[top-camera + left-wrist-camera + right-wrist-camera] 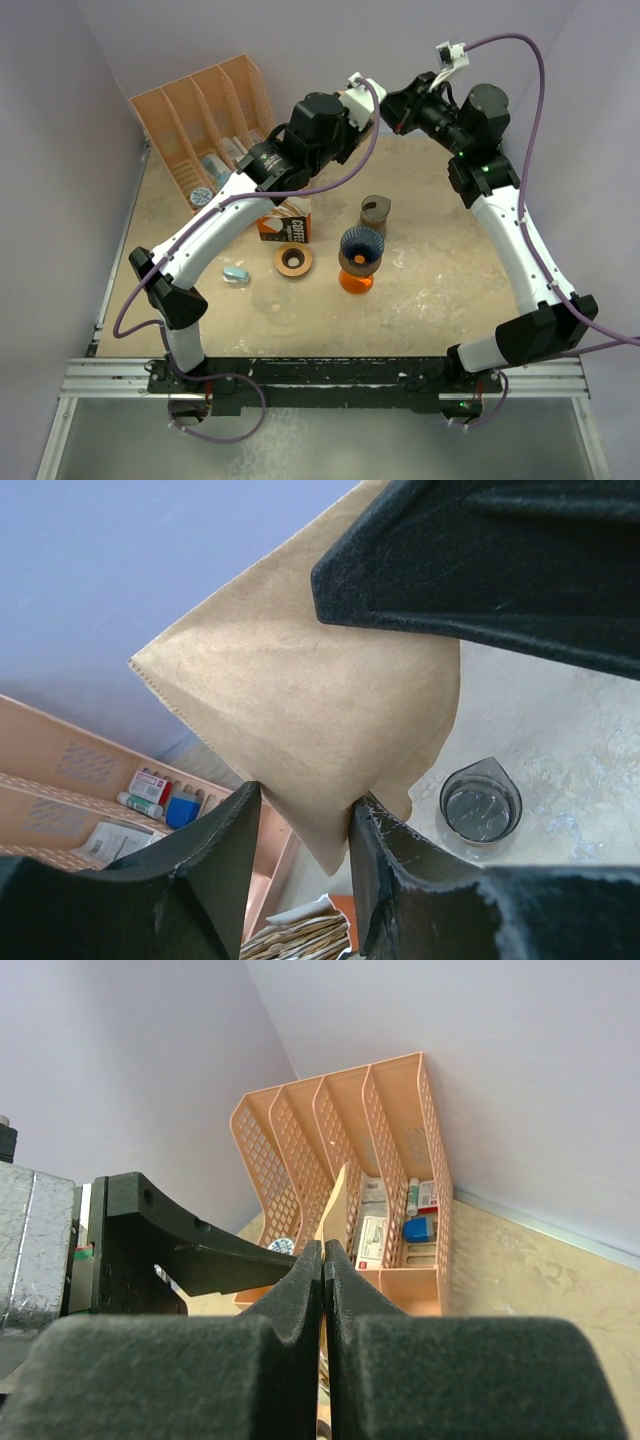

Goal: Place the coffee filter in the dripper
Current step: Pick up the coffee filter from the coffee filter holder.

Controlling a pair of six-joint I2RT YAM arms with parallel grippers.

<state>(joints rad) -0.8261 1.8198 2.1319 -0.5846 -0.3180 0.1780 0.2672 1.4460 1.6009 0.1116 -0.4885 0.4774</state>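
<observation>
Both arms are raised and meet high above the far side of the table (450, 270). The brown coffee filter (300, 700) hangs in the air between them, a flat cone with its tip pointing down. The right end effector (323, 1260) is pressed together on the filter, seen edge-on as a thin sheet between its pads. The left end effector (305, 815) is spread, with the filter's tip lying between its fingers (200, 880). The blue ribbed dripper (360, 247) stands well below, on an orange base near the table's middle
</observation>
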